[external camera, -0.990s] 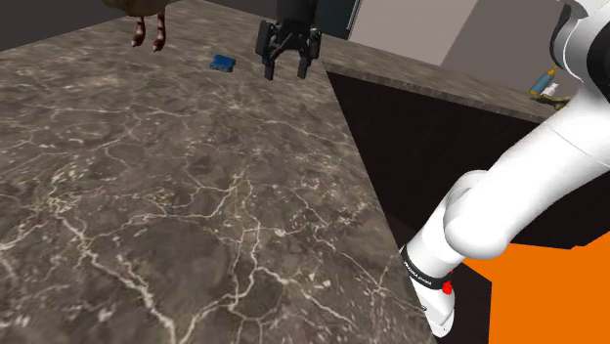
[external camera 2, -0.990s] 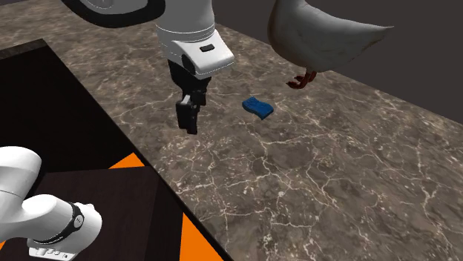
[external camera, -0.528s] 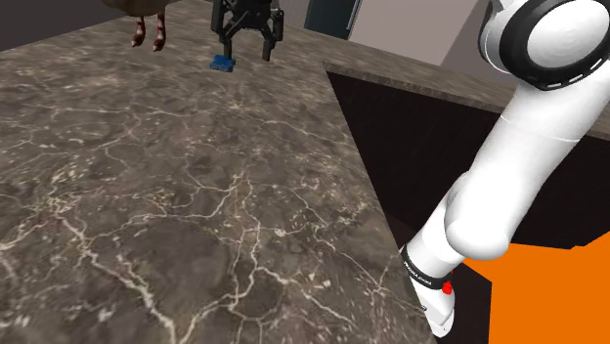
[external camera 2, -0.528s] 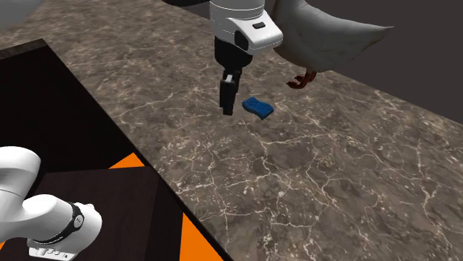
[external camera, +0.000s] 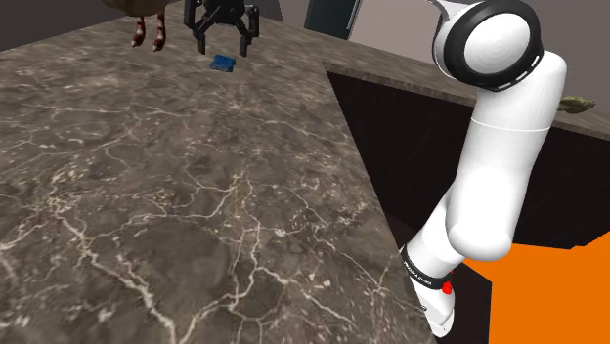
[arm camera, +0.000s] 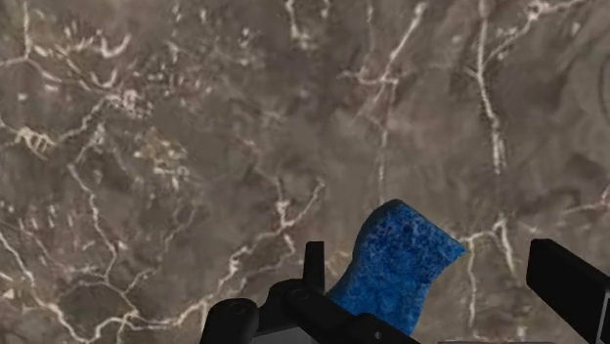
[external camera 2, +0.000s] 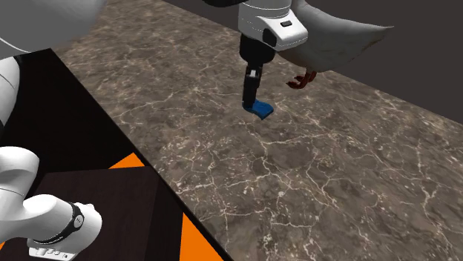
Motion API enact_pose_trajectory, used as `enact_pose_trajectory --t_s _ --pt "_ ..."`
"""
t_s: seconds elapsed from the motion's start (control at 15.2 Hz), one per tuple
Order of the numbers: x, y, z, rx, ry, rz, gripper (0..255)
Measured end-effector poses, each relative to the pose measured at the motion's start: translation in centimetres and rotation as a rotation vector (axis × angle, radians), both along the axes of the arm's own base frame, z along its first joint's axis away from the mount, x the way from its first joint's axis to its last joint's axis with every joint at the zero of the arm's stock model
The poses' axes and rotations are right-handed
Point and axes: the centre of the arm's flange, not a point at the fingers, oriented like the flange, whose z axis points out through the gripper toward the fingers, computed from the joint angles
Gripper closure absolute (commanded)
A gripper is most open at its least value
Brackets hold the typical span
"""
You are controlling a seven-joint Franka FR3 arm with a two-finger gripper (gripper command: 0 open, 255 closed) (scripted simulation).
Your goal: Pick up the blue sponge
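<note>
At the far end of the dark, white-veined counter (external camera: 147, 215), as the shoulder view has it, the tool (external camera: 223, 47) hangs from the white arm (external camera: 503, 147) with its two black fingers spread wide and pointing down. Blue sponge (external camera: 224, 64) lies flat on the counter directly below the spread fingers. Wrist view: sponge sits between the fingers, nearer one than the other, clasped by neither. Second exterior view: fingertips low at the sponge's edge; contact cannot be told. Bird figure (external camera 2: 326, 33), pale body and reddish feet, stands on the counter near the sponge, beyond the tool. Orange area (external camera: 547, 293) noted at the shoulder view's lower right
</note>
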Motion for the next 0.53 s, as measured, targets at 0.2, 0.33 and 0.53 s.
enact_pose_trajectory --t_s 0.2,0.33,0.53 --pt "0.0 -0.1 -1.6 0.0 0.0 0.0 0" --pt "0.0 0.0 -2.3 0.0 0.0 -0.001 255" --pt "0.0 0.0 -2.4 0.0 0.0 0.0 255"
